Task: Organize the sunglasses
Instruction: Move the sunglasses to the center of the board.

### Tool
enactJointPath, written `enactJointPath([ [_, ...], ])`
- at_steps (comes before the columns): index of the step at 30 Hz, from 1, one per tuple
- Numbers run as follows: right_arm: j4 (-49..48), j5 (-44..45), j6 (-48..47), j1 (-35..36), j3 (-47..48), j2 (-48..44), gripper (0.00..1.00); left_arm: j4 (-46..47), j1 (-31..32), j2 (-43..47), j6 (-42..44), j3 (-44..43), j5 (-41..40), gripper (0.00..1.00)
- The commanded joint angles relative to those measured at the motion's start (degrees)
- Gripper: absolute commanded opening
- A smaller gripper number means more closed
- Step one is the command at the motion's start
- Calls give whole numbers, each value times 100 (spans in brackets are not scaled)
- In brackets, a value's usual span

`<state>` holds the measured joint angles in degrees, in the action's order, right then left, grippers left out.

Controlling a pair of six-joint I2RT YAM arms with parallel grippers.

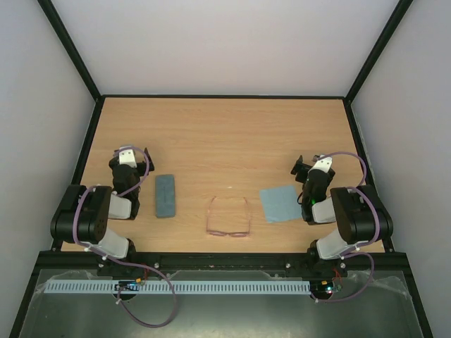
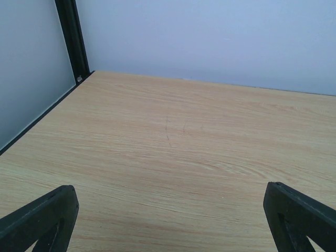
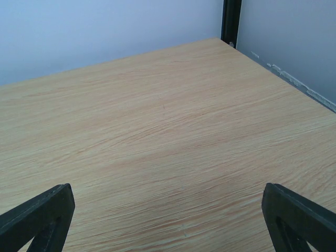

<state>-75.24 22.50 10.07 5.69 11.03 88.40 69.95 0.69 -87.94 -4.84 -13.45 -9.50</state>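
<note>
The pinkish-red wire-framed sunglasses (image 1: 228,217) lie unfolded on the wooden table (image 1: 225,134) near its front edge, between the arms. A closed grey-blue case (image 1: 165,195) lies to their left, a square light-blue cloth (image 1: 280,203) to their right. My left gripper (image 1: 134,153) is open and empty, left of the case; its wrist view (image 2: 168,220) shows only bare wood between the fingers (image 2: 44,218). My right gripper (image 1: 308,165) is open and empty, just behind the cloth's right side; its wrist view (image 3: 168,220) also shows only bare wood between the fingers (image 3: 42,215).
White walls with black frame posts (image 1: 74,53) enclose the table on three sides. The far half of the table holds nothing. A black rail (image 1: 225,262) runs along the front edge by the arm bases.
</note>
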Motion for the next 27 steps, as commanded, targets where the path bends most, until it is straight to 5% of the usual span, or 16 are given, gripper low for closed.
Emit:
enactJointPath([
  [1,-149,66,-42,-11,31,-33,99,264,-7,3,61,3,-17,99],
  [24,-155,61,-43,-7,25,-41,99,306,-7,38,84,34,59,100],
  [27,-312,-235,-201,-4,-79,-77,99,-362,20,417,193,-143,210,99],
])
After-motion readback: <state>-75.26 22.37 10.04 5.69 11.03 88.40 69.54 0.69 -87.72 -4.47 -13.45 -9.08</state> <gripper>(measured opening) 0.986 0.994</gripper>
